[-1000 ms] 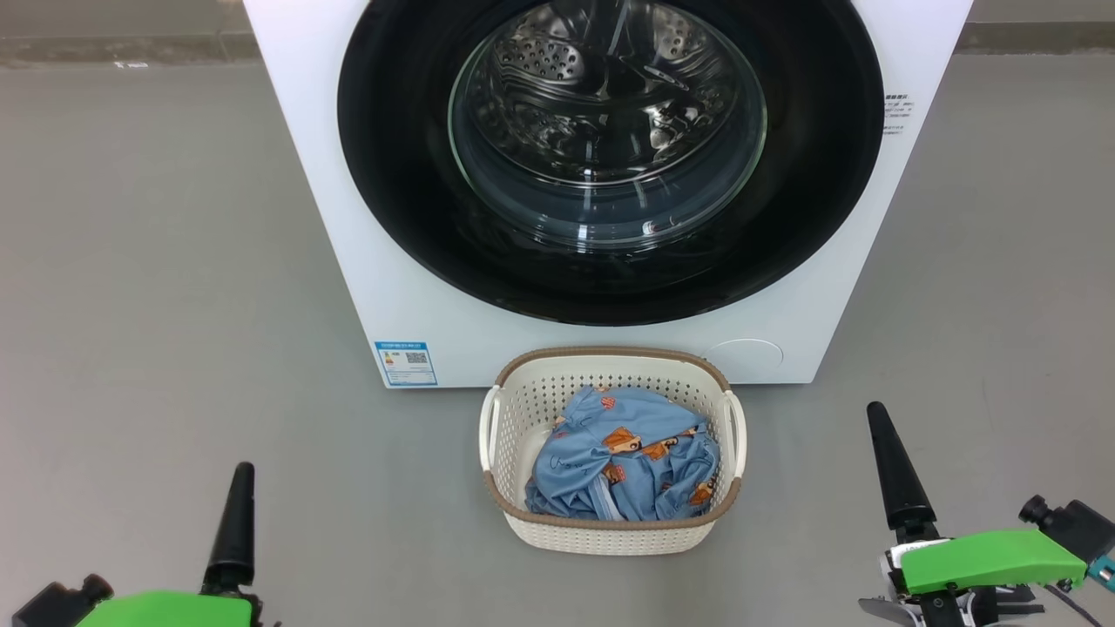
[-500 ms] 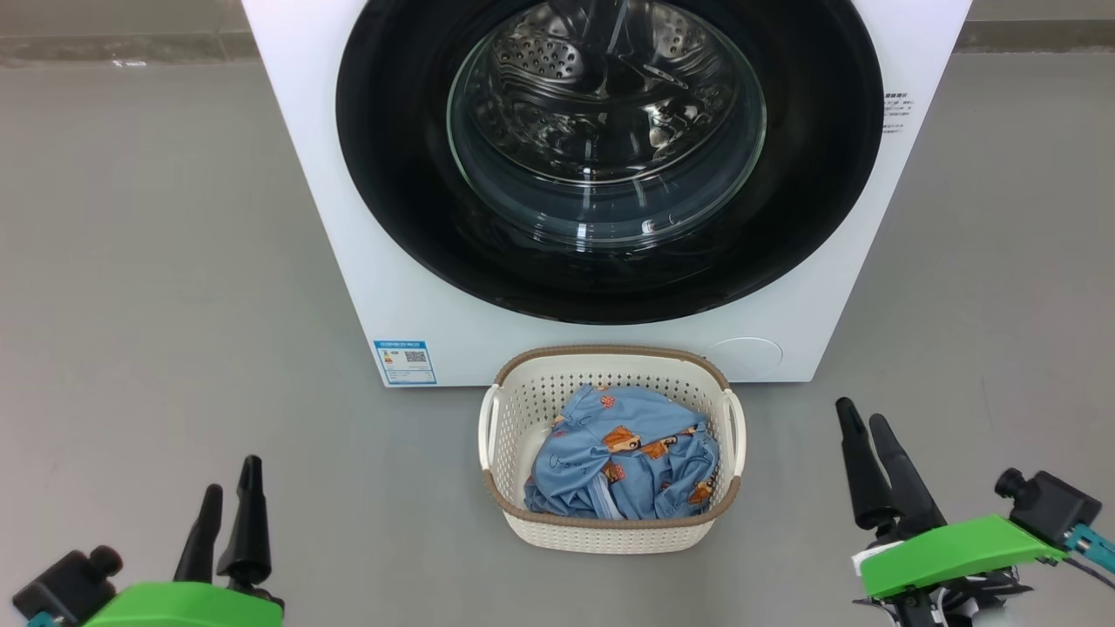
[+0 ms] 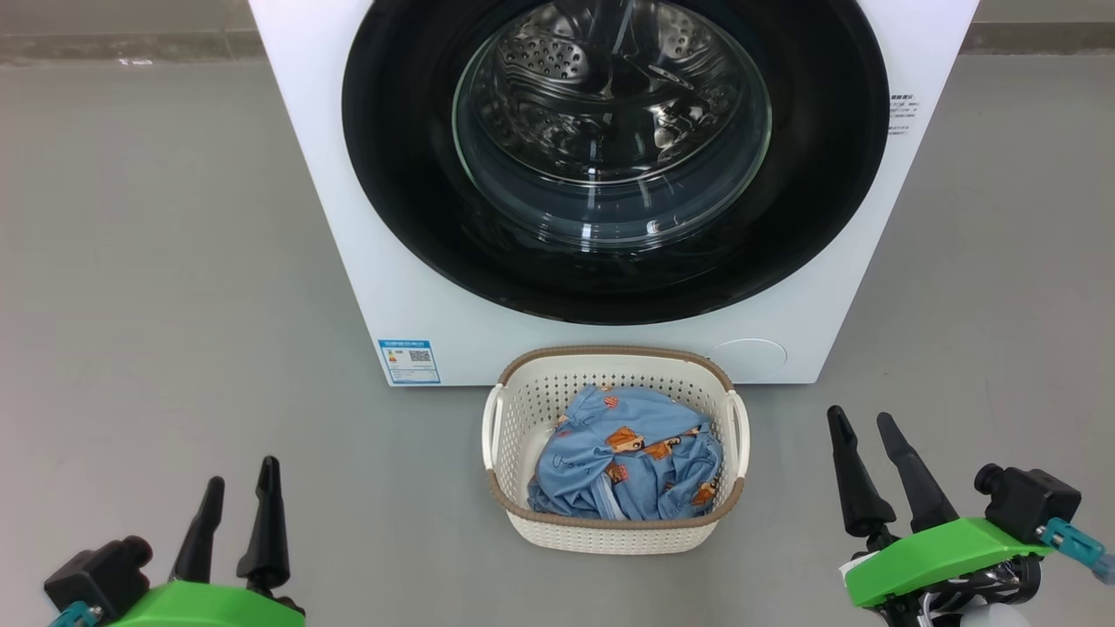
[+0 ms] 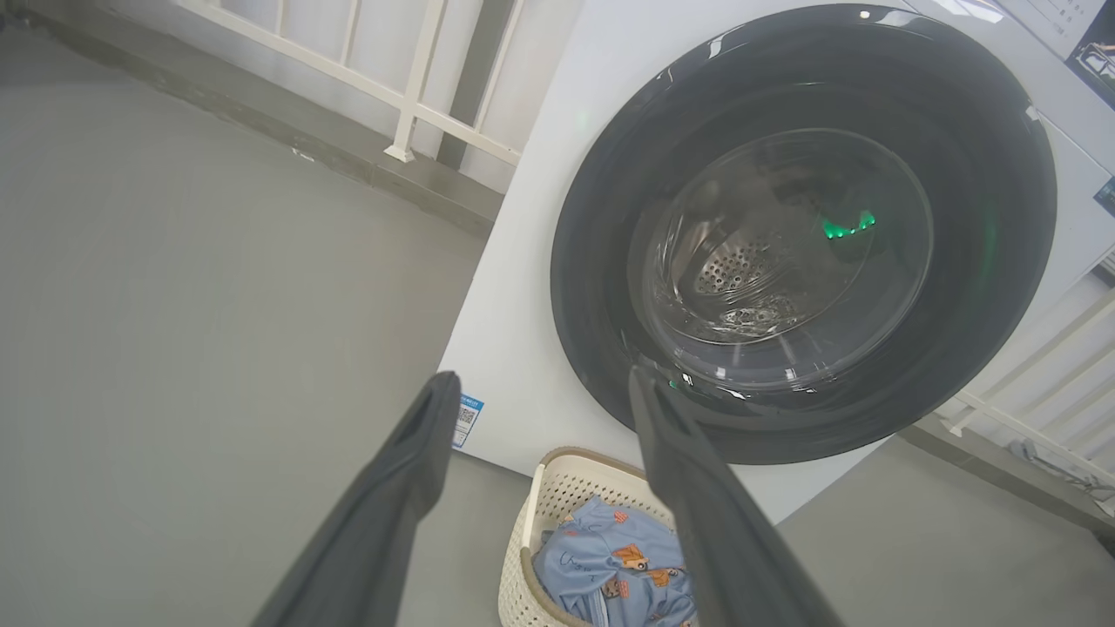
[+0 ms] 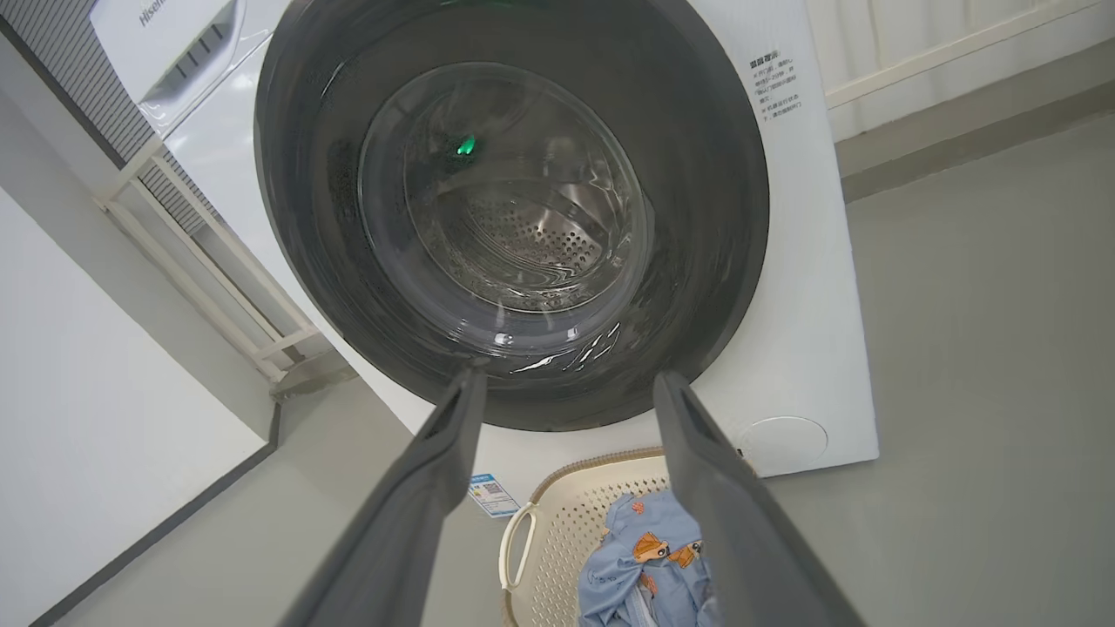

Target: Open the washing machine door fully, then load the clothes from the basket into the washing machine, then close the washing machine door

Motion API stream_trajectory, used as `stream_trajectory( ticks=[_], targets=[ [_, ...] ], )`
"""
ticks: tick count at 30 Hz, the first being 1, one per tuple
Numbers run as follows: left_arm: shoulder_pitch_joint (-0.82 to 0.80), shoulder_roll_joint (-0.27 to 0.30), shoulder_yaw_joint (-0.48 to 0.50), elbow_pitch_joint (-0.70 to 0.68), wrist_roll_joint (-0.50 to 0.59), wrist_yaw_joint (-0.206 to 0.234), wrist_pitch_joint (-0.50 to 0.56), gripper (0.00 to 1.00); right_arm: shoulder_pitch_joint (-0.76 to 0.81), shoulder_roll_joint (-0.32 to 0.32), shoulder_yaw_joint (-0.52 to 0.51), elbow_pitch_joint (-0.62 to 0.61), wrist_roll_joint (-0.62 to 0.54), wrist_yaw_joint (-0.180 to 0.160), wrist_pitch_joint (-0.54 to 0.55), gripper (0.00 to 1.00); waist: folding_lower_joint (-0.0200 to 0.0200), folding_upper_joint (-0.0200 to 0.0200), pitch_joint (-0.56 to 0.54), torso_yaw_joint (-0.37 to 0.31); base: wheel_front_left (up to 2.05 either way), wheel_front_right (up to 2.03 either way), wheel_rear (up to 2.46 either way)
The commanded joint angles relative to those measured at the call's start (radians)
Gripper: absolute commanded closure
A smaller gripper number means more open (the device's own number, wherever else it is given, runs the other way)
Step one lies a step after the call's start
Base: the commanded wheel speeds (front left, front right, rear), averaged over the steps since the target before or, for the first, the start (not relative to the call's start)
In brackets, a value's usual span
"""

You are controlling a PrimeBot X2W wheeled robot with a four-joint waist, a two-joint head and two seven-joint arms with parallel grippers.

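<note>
Flanking the basket (image 3: 610,353), left hand (image 3: 242,471), right hand (image 3: 860,414) splayed.

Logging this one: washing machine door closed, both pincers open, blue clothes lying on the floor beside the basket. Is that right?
Not quite. The head view shows the clothes inside the basket, not beside it. The washing machine door is closed, and the left pincer and right pincer are open.

Holds left gripper (image 3: 242,475) and right gripper (image 3: 861,416) low at either side, fingers parted, empty, pointing forward
</note>
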Motion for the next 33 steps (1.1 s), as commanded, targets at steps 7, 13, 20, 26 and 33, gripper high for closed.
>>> stream_trajectory(
  ticks=[7, 13, 20, 26, 33],
  targets=[
    [-0.049, 0.014, 0.033, -0.006, 0.091, -0.008, -0.034, 0.00, -0.052, 0.004, 0.034, -0.011, -0.118, 0.001, -0.032, 0.00, 0.0000, -0.0001, -0.004, 0.004, 0.00, 0.00, 0.00],
    [-0.049, 0.018, 0.027, 0.007, 0.167, -0.009, -0.052, 0.00, -0.058, 0.005, 0.052, 0.002, -0.193, 0.001, -0.049, 0.00, 0.0000, -0.0001, -0.007, 0.004, 0.00, 0.00, 0.00],
    [-0.050, 0.021, 0.026, 0.002, 0.241, -0.009, -0.073, 0.00, -0.062, 0.005, 0.067, 0.008, -0.269, 0.001, -0.070, 0.00, 0.0000, -0.0001, -0.010, 0.004, 0.00, 0.00, 0.00],
    [-0.050, 0.026, 0.021, -0.004, 0.301, -0.010, -0.092, 0.00, -0.067, 0.004, 0.074, 0.011, -0.336, 0.002, -0.087, 0.00, 0.0000, -0.0001, -0.013, 0.007, 0.00, 0.00, 0.00],
    [-0.050, 0.027, 0.021, -0.006, 0.327, -0.010, -0.100, 0.00, -0.069, 0.004, 0.074, 0.013, -0.366, 0.002, -0.095, 0.00, 0.0000, -0.0001, -0.014, 0.009, 0.00, 0.00, 0.00]
  ],
)
